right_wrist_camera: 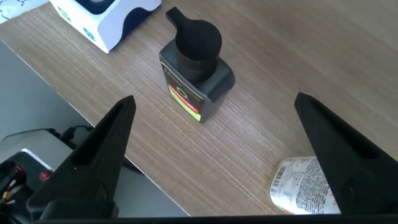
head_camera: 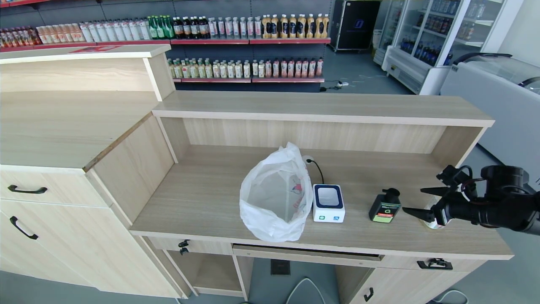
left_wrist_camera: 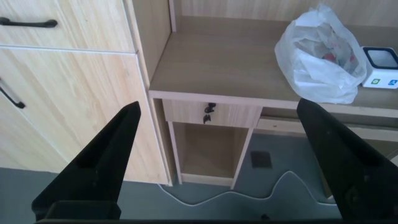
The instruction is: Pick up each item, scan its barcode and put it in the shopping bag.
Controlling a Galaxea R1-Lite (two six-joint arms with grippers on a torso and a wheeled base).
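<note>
- Head view: the right arm comes in from 3 o'clock, low over the counter (head_camera: 202, 198). The right gripper (head_camera: 414, 201) points toward 9 o'clock with its jaws apart and nothing between them.
- A black pump bottle (head_camera: 384, 207) stands upright at 9 o'clock of that gripper, close to it but not touching.
- A white labelled container (head_camera: 431, 223) sits at about 7 o'clock of the gripper, largely hidden by it.
- The white scanner (head_camera: 328, 202) is at 9 o'clock of the bottle. The open shopping bag (head_camera: 274, 198) is just beside the scanner at 9 o'clock.
- Left wrist view: the left gripper (left_wrist_camera: 217, 106) hangs off the counter's front edge, over the floor, with its jaws wide apart and empty. The shopping bag (left_wrist_camera: 320, 56) and the scanner (left_wrist_camera: 380, 65) lie at about 1 o'clock. A drawer lock with keys (left_wrist_camera: 208, 112) faces it.
- Right wrist view: the right gripper (right_wrist_camera: 214, 99) is spread wide. The pump bottle (right_wrist_camera: 196, 68) is ahead between the fingers' lines, clear of both.
- The labelled container (right_wrist_camera: 301, 186) lies by one finger (right_wrist_camera: 336, 146). The scanner (right_wrist_camera: 106, 18) is beyond the bottle.
</note>
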